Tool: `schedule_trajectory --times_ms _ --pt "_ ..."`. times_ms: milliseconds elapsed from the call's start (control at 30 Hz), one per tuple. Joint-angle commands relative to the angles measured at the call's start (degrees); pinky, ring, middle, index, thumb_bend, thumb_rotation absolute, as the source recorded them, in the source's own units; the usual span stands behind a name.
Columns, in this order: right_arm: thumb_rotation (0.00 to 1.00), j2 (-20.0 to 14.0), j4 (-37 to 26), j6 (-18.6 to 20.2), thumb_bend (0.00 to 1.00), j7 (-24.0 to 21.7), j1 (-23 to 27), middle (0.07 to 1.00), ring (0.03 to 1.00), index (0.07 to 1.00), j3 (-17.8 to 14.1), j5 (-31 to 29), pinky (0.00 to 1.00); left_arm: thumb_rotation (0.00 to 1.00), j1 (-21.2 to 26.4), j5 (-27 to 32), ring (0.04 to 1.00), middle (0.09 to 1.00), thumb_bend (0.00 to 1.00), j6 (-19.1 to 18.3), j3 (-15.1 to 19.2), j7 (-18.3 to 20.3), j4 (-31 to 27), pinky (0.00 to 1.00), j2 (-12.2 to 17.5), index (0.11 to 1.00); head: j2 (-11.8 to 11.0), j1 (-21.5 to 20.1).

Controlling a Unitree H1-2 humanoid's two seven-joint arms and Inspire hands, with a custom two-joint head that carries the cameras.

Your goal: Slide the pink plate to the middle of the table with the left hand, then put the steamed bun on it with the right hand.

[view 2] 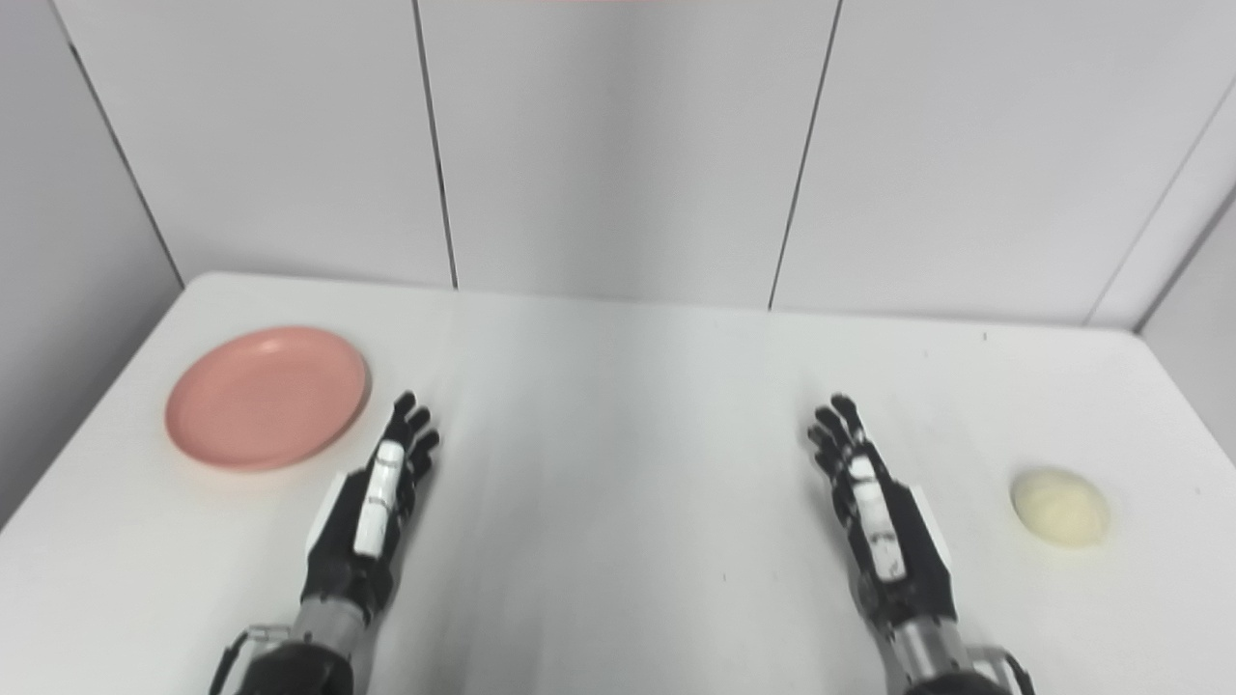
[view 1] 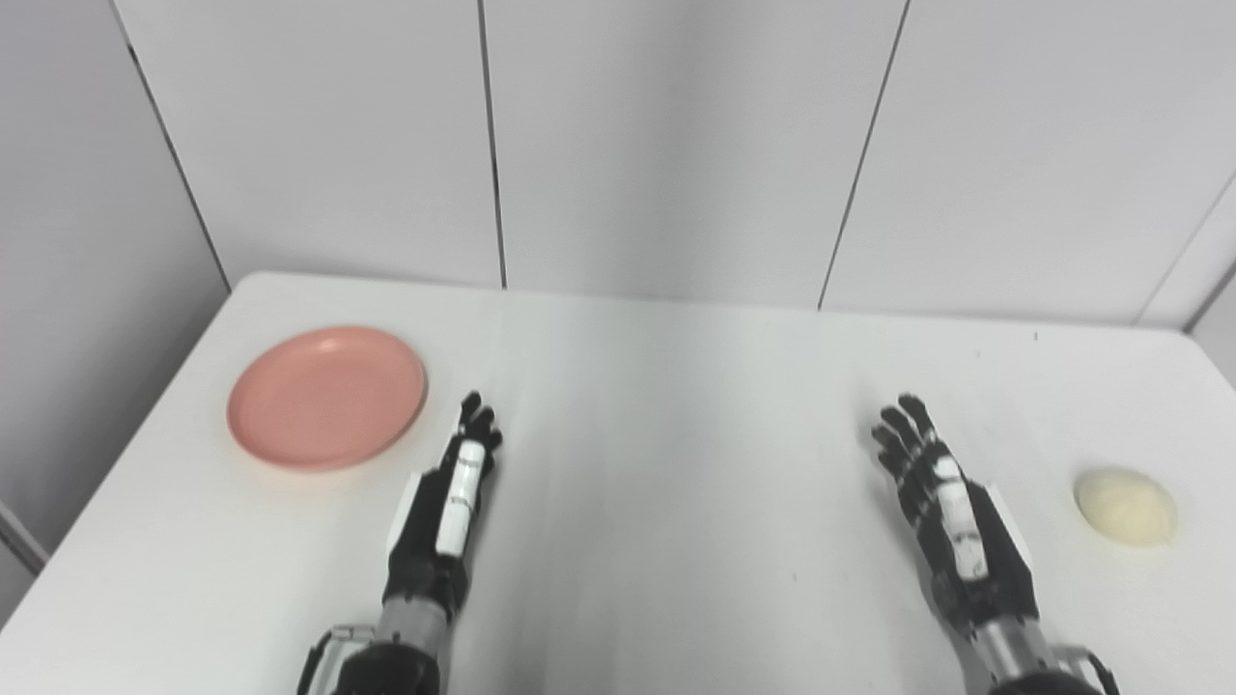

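Round shallow pink plastic plate (view 1: 326, 397) lying far-left on white table (view 1: 666, 405); judged light, stiff, slippery, best pushed at rim. Pale soft round steamed bun (view 1: 1126, 506) lying far right; gentle side grasp advised. Left hand (view 1: 454, 502) being held beside plate, right hand (view 1: 941, 502) near bun, fingers extended, nothing being grasped.

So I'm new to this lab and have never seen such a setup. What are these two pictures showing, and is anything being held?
Both pictures come from two cameras side by side on a humanoid robot's head, looking down at a white table, so they show the same scene from slightly different spots. The black-and-white shapes coming in from the bottom edge are its two arms. The left hand and the right hand are both open and hold nothing. On the table lie a pink plate, far left, and a pale steamed bun, far right. Neither is touched.
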State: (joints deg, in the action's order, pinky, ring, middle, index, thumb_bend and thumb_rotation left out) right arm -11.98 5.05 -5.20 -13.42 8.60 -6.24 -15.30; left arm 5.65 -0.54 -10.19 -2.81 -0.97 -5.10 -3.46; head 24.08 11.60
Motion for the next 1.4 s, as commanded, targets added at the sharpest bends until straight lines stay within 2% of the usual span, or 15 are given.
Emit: schedule_trajectory --times_ms 0,267,600,767,833,900,967,1033,1133,1300,1367 --pt "0.93 -0.05 1.74 -2.57 0.88 -0.87 -1.10 0.960 0.960 0.978 -0.32 -0.41 1.00 1.00 1.66 -0.75 0.972 1.000 0.64 0.88 -0.95 -0.09 0.53 1.00 -0.93 1.000 -0.28 0.28" --pt "0.93 -0.07 2.39 -3.09 0.88 -1.04 -1.21 0.960 0.952 0.978 -0.32 -0.09 1.00 0.98 1.57 -1.36 0.971 1.000 0.68 2.91 -0.93 -0.38 2.32 1.00 -1.12 1.000 -1.86 0.28" --pt "0.92 0.28 2.17 -3.04 0.87 -0.87 -1.45 0.959 0.952 0.973 -0.23 0.19 1.00 0.98 1.38 -0.96 0.975 1.000 0.65 3.85 -0.65 -0.11 2.67 1.00 -0.81 1.000 -1.82 -0.22" --pt "0.92 0.53 1.41 -2.67 0.88 -0.55 -1.90 0.961 0.952 0.971 -0.21 0.42 1.00 0.99 2.88 2.00 0.973 1.000 0.65 4.31 1.80 -0.52 0.89 1.00 -1.02 1.000 -1.54 -1.18" --pt "0.93 0.63 1.43 -2.56 0.86 -0.28 -1.88 0.959 0.952 0.971 -0.58 0.17 1.00 0.96 4.34 3.76 0.971 1.000 0.68 3.92 3.25 -0.85 -1.28 1.00 -1.17 1.000 -1.50 -1.29" --pt "0.92 0.73 1.46 -2.35 0.86 -0.09 -1.82 0.954 0.943 0.968 -1.18 -0.54 1.00 0.97 6.37 4.46 0.982 0.999 0.73 2.70 4.06 -0.31 -3.95 1.00 -0.12 0.995 -1.47 -1.35" --pt "0.92 0.72 1.45 -2.40 0.84 -0.23 -1.88 0.960 0.947 0.979 -1.57 -1.00 1.00 0.99 8.83 5.23 0.965 0.974 0.75 1.56 4.98 0.19 -5.93 1.00 1.16 0.933 -1.46 -1.41" --pt "0.92 0.73 1.42 -2.66 0.83 -0.33 -2.02 0.958 0.945 0.981 -1.67 -1.06 1.00 0.98 11.22 6.02 0.948 0.956 0.76 0.62 5.97 0.16 -7.11 1.00 2.47 0.921 -1.45 -1.56" --pt "0.93 0.75 1.64 -3.09 0.81 -0.26 -2.04 0.953 0.941 0.978 -1.59 -0.69 1.00 0.97 15.47 6.53 0.940 0.946 0.76 0.79 8.09 -0.25 -6.97 1.00 5.12 0.931 -1.64 -1.54" --pt "0.93 0.91 1.96 -3.38 0.81 -0.32 -1.85 0.957 0.944 0.983 -1.29 -0.34 1.00 0.94 20.15 8.25 0.924 0.921 0.80 -0.04 12.06 -0.58 -5.74 0.95 9.30 0.892 -1.97 -1.96" --pt "0.93 0.99 2.01 -3.42 0.82 -0.34 -1.81 0.959 0.945 0.984 -1.21 -0.33 1.00 0.94 21.48 7.09 0.911 0.901 0.83 -0.21 13.05 -0.89 -4.74 0.93 11.50 0.867 -2.07 -2.17"
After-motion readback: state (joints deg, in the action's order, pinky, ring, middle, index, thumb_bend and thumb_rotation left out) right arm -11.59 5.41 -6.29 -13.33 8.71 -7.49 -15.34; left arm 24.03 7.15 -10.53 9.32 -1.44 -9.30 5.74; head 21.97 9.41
